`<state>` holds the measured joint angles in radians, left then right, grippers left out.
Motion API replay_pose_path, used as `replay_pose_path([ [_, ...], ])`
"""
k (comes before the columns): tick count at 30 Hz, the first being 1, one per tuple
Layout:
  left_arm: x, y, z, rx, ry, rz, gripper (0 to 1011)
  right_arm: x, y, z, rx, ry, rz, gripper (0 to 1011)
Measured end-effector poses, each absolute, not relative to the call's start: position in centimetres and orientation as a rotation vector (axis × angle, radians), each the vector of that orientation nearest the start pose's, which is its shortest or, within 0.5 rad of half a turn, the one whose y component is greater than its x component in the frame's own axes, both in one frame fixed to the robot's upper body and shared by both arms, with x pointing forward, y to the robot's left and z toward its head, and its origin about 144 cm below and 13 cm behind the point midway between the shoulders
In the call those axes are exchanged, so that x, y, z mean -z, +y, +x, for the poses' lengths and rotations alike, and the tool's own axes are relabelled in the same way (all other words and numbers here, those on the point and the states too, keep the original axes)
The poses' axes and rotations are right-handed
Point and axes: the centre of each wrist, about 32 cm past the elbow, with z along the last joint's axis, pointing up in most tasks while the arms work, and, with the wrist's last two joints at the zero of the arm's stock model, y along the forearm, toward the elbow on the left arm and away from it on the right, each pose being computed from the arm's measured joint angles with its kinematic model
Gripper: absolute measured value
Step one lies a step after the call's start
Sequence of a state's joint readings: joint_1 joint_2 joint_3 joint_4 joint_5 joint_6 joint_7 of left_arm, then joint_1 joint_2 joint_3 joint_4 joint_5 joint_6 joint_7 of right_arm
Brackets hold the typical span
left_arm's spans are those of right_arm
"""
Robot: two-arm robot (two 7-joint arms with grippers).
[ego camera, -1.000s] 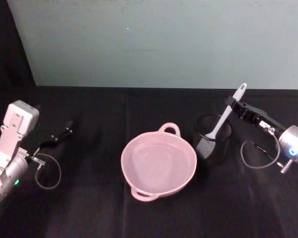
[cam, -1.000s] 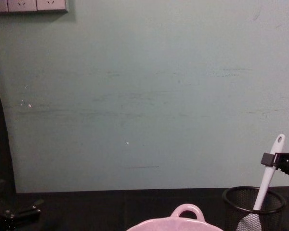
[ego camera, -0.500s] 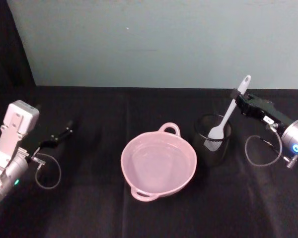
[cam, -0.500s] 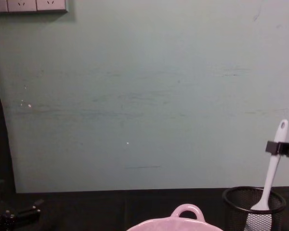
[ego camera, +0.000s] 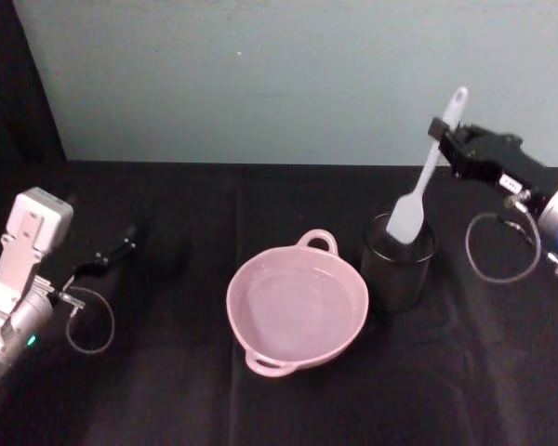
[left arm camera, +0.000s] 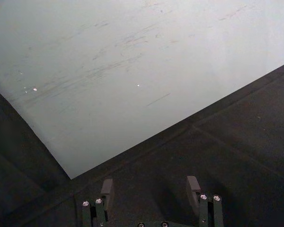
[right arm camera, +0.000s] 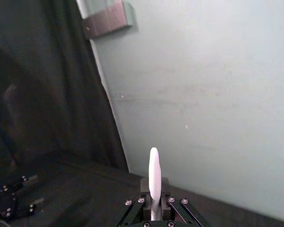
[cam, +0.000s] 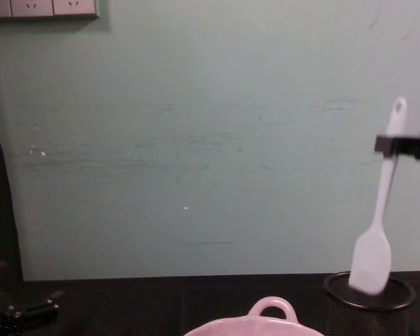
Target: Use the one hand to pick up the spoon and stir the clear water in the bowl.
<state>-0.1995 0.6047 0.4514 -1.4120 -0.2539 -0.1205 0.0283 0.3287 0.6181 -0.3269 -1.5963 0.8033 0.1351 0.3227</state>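
Right gripper [ego camera: 444, 130], high at the far right, is clamped on the upper handle of the white spoon [ego camera: 426, 177]; the chest view's right edge cuts the gripper off. We see the spoon hanging head-down at the mouth of the black mesh cup [ego camera: 397, 274], and cannot tell whether they touch. Left of the cup sits the pink bowl [ego camera: 232, 299], mostly cropped in the chest view. At the left rests the left gripper [ego camera: 121, 249], fingers apart.

Smooth white plastic spoon [ego camera: 407, 216]; glossy pink bowl [ego camera: 237, 302]; black wire-mesh cup [ego camera: 395, 279] (matt black cloth [ego camera: 149, 390] beneath).
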Motion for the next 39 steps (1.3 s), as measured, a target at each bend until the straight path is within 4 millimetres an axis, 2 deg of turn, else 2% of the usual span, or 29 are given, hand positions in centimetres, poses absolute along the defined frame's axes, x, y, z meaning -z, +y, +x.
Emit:
replay_pose_path([
  [9, -114.0, 31.0, 48.9, -1.248, -0.285, 0.304, 1005, -130.0, -29.6, 51.9, 0.902, -0.025, 0.068, 111],
  [17, -114.0, 31.0, 48.9, -1.248, -0.285, 0.305, 1005, -130.8, -27.7, 52.2, 0.827, -0.038, 0.035, 111],
  [25, -114.0, 31.0, 48.9, -1.248, -0.285, 0.305, 1005, -130.0, -25.2, 52.7, 0.739, -0.026, -0.007, 111],
  [29, -114.0, 31.0, 48.9, -1.248, -0.285, 0.304, 1005, -128.9, -23.8, 52.9, 0.699, -0.026, -0.024, 111],
  [39, -114.0, 31.0, 48.9, -1.248, -0.285, 0.304, 1005, -125.8, -22.1, 53.2, 0.645, -0.041, -0.05, 111],
])
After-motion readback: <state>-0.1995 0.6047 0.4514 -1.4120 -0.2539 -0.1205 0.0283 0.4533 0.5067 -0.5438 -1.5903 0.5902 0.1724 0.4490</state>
